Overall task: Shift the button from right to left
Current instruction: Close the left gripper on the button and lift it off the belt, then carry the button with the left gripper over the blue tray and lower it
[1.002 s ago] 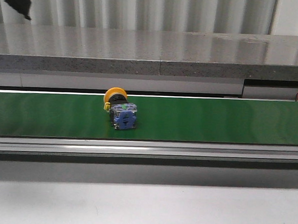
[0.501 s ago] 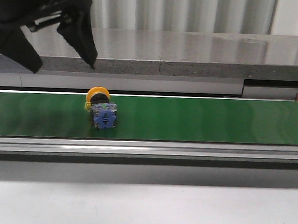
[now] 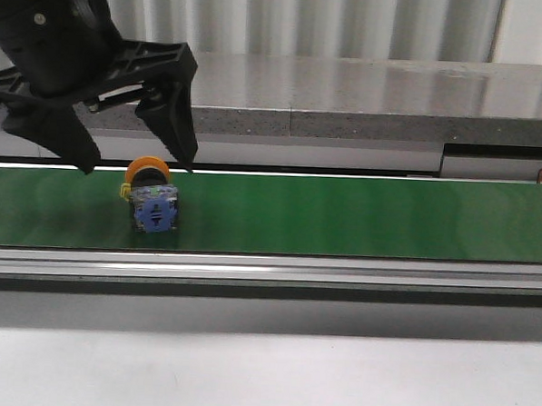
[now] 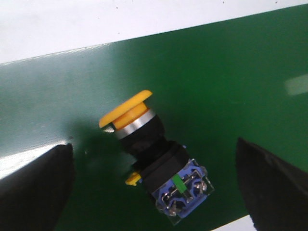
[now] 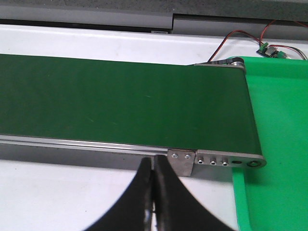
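The button (image 3: pixel 150 197) lies on its side on the green conveyor belt (image 3: pixel 343 216), its yellow-orange cap toward the back and its blue contact block toward the front. My left gripper (image 3: pixel 137 164) hangs just above it, open, with one finger on each side of the cap. In the left wrist view the button (image 4: pixel 154 159) lies between the two dark fingers (image 4: pixel 33 187), untouched. My right gripper (image 5: pixel 153 166) is shut and empty, over the white table beside the belt's end; it is out of the front view.
The belt's metal frame (image 3: pixel 340 272) runs along its front. A grey stone ledge (image 3: pixel 349 98) stands behind the belt. A bright green mat (image 5: pixel 279 144) lies past the belt's end roller, with wires and a small circuit board (image 5: pixel 267 48) behind it.
The button has travelled left along the belt. My left gripper has come down from the upper left and now straddles the button, open.
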Controlling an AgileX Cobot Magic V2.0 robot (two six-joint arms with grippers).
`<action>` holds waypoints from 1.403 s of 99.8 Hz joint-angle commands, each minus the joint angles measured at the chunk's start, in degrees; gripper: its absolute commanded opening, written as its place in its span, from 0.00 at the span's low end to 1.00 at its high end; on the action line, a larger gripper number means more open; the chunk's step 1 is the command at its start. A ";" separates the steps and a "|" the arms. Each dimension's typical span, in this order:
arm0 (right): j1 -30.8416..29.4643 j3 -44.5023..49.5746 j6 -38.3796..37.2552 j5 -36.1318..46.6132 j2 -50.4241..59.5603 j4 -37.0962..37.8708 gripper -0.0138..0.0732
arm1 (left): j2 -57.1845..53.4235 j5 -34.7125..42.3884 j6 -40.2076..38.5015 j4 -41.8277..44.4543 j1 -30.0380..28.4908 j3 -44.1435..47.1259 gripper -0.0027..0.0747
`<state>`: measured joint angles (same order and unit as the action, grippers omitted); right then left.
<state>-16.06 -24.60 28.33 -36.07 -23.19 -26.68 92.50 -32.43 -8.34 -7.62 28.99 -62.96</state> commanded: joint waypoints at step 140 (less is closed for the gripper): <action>-0.06 -1.45 0.38 3.25 -0.13 -1.48 0.08 | -15.63 -16.04 5.62 12.89 -35.66 -2.11 0.01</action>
<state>-16.06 -24.60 28.43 -36.07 -23.19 -26.68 77.19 -51.58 -3.62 6.24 -2.65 -63.56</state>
